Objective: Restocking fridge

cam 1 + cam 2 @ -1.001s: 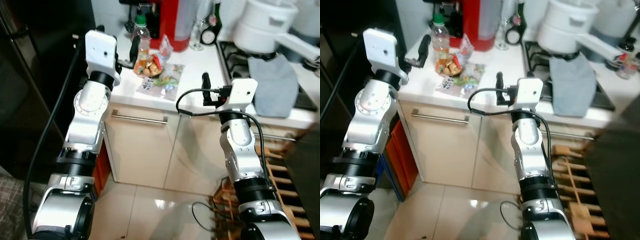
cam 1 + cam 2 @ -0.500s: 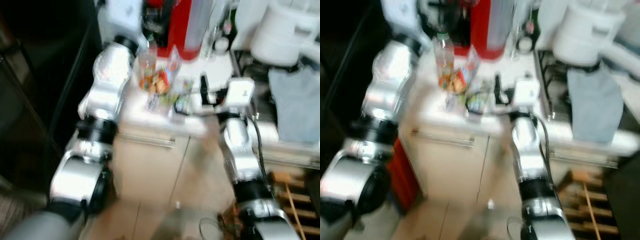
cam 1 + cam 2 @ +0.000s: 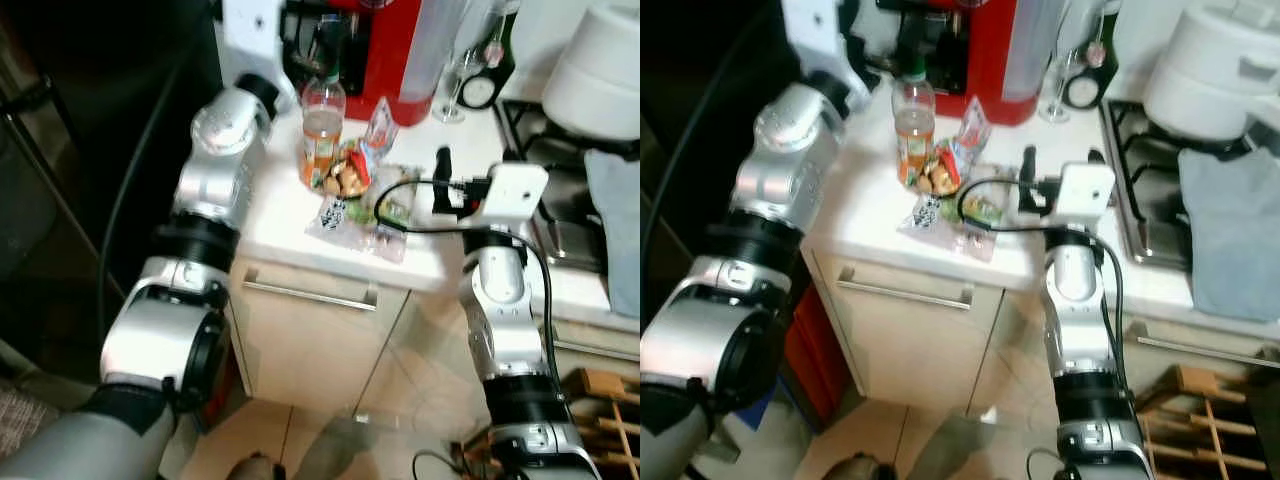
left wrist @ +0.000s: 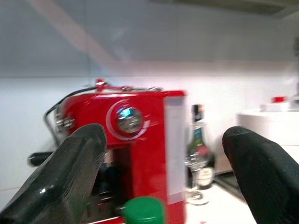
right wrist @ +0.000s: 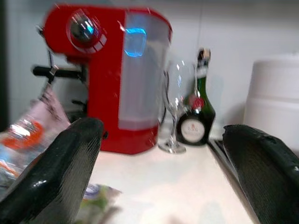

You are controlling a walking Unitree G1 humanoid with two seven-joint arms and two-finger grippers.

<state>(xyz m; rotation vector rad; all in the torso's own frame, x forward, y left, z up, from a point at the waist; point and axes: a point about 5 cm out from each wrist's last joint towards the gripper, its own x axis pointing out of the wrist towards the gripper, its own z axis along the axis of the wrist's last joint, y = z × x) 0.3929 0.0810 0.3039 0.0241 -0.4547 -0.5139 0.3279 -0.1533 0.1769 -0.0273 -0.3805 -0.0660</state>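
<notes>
Bottle (image 3: 322, 140) upright on counter (image 3: 280, 215) before red machine (image 5: 107, 79), snack bags (image 3: 360, 180) beside. My left gripper (image 4: 161, 175) spread wide above bottle for grasp; right gripper (image 5: 161, 172) gaping, empty, near bags.

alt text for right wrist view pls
The right pincer, its two black fingers spread wide, hovers low over a white counter. Beyond stand a red coffee machine, a wine glass and a dark green bottle. Snack packets lie blurred beside one finger, a white pot past the other.
</notes>
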